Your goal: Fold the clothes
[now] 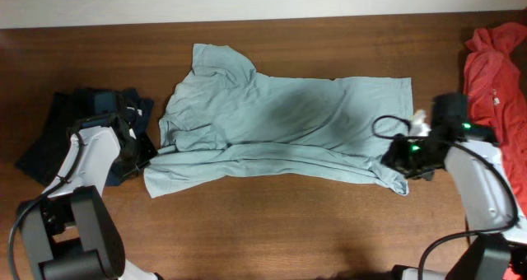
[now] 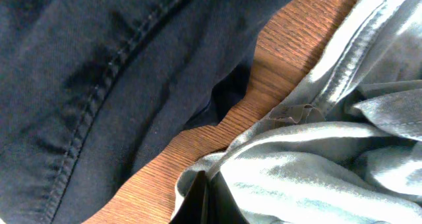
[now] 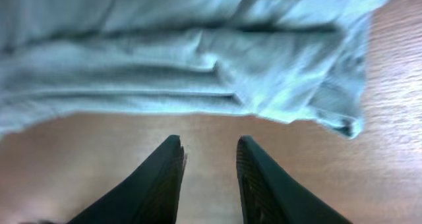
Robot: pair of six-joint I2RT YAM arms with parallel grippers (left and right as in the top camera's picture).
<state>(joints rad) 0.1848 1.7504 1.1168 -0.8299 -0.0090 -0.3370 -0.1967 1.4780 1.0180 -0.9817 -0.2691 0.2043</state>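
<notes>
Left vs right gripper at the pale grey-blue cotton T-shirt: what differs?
Left gripper is shut, pinching the pale grey-blue cotton T-shirt at its neck end; right gripper is open, holding nothing. Left sits in bunched cloth; right hovers over bare brown wooden table just off the hem end. Both are at the shirt's near edge.

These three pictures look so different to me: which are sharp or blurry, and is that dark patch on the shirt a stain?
Overhead: sharp; the dark patch on the T-shirt looks like a soft shadow, probably no stain. Left wrist: very close, the navy garment dim, the shirt's hem bright with glare. Right wrist: soft and blurred throughout.
</notes>
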